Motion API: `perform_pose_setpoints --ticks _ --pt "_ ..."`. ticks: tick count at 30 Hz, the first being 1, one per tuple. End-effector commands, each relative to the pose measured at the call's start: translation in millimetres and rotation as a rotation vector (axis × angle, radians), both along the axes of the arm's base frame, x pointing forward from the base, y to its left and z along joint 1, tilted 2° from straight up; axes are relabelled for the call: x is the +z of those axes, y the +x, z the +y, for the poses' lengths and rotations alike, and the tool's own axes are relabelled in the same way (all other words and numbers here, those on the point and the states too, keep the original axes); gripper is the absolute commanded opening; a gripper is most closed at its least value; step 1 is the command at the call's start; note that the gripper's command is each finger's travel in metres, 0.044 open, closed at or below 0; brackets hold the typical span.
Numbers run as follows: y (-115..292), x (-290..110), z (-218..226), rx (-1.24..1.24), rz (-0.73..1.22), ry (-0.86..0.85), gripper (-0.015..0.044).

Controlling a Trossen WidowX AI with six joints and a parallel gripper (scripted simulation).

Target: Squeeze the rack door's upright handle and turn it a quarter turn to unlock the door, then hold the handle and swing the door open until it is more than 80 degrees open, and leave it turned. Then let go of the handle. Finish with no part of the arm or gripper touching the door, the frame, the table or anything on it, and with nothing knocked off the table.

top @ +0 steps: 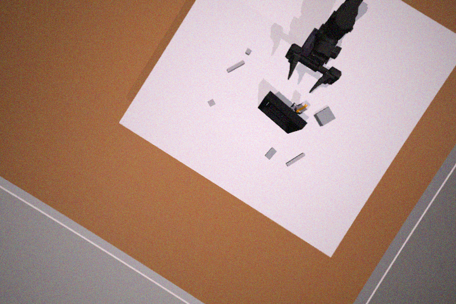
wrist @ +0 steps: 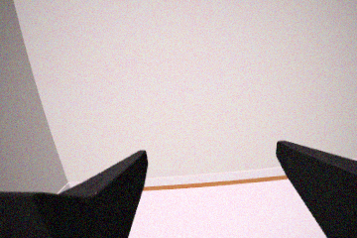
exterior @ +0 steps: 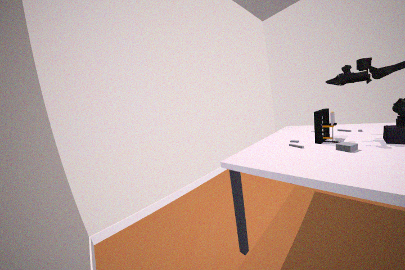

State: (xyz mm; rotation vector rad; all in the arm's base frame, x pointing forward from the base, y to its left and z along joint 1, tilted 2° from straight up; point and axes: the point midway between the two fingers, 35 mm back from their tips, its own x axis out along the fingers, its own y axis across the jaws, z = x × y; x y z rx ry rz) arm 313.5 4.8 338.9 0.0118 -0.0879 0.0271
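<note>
The black rack frame point(top: 281, 111) point(exterior: 318, 127) stands upright on the white table point(top: 207, 143) point(exterior: 273, 159). A pale upright handle point(exterior: 332, 118) with an orange top stands out on the rack's arm-facing side, above a thin vertical rod. Orange bars point(top: 301, 107) point(exterior: 328, 126) reach out between the rack and the rod. The door's panel and its exact angle are too small to tell. My gripper point(top: 299, 85) point(exterior: 326, 82) point(wrist: 210, 153) is open with nothing between its fingers. It hangs well above and in front of the rack, touching nothing. The wrist view does not show the rack.
A larger grey block point(top: 324, 116) point(exterior: 346, 146) lies beside the rack, near its handle end. A small flat block point(top: 270, 153) and a thin bar point(top: 294, 159) lie behind the rack. Another bar point(top: 235, 66), a small cube point(top: 247, 51) and a small block point(top: 211, 102) lie farther off.
</note>
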Motion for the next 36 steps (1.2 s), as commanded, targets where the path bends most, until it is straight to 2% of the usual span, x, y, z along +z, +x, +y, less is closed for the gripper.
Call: perform_pose_setpoints --ticks 1,5,20,36 --pt "0.6 -0.4 0.3 0.001 0.004 0.001 0.0374" --pt "11.2 -8.5 5.5 0.017 0.090 0.022 0.0282" --pt "43.7 -52.3 31.1 0.058 0.481 0.086 0.0282" --pt "48.8 -96.6 61.5 0.065 0.898 0.117 0.0282"
